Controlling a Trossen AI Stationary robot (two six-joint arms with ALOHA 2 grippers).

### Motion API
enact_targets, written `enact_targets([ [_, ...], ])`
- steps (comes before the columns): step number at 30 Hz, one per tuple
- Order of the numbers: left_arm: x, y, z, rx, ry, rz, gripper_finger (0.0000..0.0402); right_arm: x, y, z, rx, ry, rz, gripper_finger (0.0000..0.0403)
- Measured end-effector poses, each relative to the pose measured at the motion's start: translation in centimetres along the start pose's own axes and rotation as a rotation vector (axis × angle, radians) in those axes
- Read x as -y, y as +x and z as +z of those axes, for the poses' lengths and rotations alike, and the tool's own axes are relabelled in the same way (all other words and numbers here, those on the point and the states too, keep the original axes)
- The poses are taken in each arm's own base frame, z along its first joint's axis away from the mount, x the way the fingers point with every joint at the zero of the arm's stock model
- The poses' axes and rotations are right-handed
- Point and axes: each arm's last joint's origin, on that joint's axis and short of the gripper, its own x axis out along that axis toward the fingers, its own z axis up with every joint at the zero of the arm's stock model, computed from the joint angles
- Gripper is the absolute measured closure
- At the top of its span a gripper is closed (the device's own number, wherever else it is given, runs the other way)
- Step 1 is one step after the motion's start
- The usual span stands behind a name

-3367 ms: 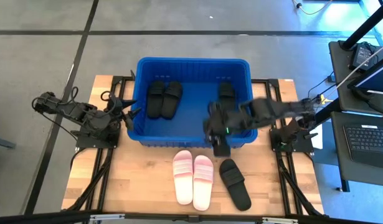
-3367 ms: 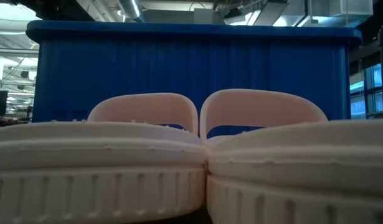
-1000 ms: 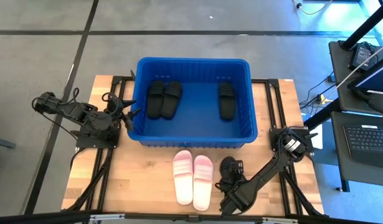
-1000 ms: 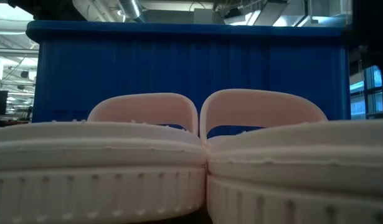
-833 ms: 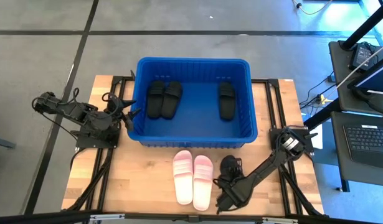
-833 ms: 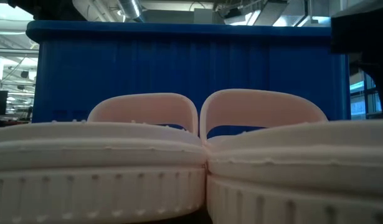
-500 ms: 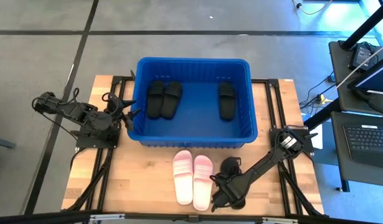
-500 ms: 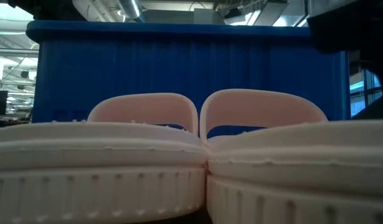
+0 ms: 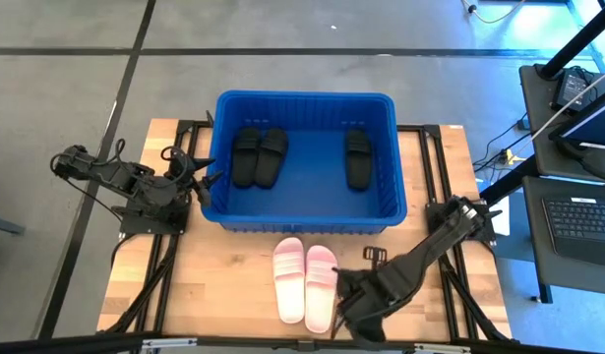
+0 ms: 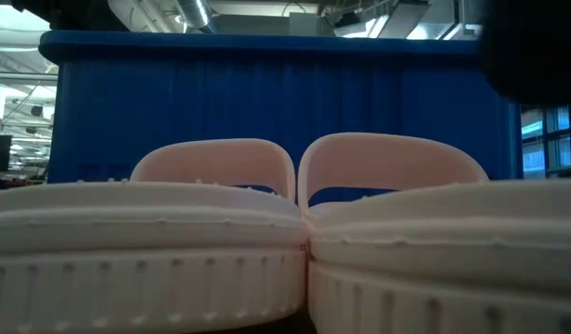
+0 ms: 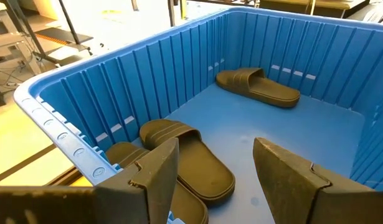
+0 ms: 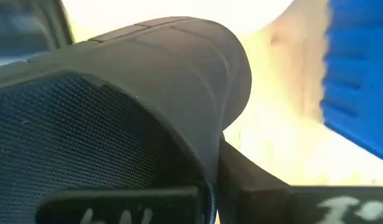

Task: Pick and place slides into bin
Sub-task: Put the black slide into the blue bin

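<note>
Wooden worktop (image 9: 233,285) under both arms, with the blue bin (image 9: 302,95) at its far middle. Inside the bin, a pair of black slides (image 9: 260,155) side by side toward the left wall and a single black slide (image 9: 356,157) toward the right wall. In front of the bin on bare wood, two pink slides (image 9: 306,283) touching along their inner edges, not yet handled. Right arm stretched diagonally from its base down to the near edge, just right of the pink pair. Right end effector (image 9: 353,307) clenched on the fourth black slide (image 12: 147,81) - strap filling the right wrist view, most of the sole hidden under the arm from above. Left end effector (image 11: 216,174) released, jaws half open, parked at the bin's left rim and looking in over the paired slides. Step in hand, by judgement: lift and carry of the fourth black slide. To do it well, raise straight up before any sideways travel, so as not to drag the sole across the neighbouring pink slide. Clear the near rim of the bin with the hanging heel, not only with the fingers. Aim for the open floor beside the single black slide - release low, to avoid a bounce or a stack.
</note>
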Motion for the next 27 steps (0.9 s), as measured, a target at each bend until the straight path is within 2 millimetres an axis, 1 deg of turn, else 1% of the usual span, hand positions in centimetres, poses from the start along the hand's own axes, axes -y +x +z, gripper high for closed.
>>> enact_targets([
  [3,0.0,0.0,0.0,0.0,0.006,0.0,0.02,1.0,-3.3,0.9,0.193,0.046,-0.006,0.039],
  [7,0.0,0.0,0.0,0.0,0.006,0.0,0.02,3.0,-7.5,2.5,0.469,0.058,-0.083,0.039],
  [9,0.0,0.0,0.0,0.0,0.006,0.0,0.02,4.5,-8.7,3.1,0.575,0.052,-0.143,0.039],
  [12,0.0,0.0,0.0,-0.001,0.007,0.0,0.02,7.4,-9.9,3.4,0.649,0.082,-0.265,0.039],
  [15,0.0,0.0,0.0,0.0,0.006,0.0,0.02,10.7,-11.1,4.0,0.669,0.098,-0.381,0.039],
  [18,0.0,0.0,0.0,0.0,0.006,0.0,0.02,14.0,-11.6,5.1,0.655,0.078,-0.51,0.039],
  [22,0.0,0.0,0.0,-0.001,0.007,0.0,0.02,18.7,-11.4,7.0,0.556,0.033,-0.641,0.039],
  [27,0.0,0.0,0.0,-0.002,0.014,0.001,0.02,25.3,-10.4,9.2,0.397,0.003,-0.759,0.039],
])
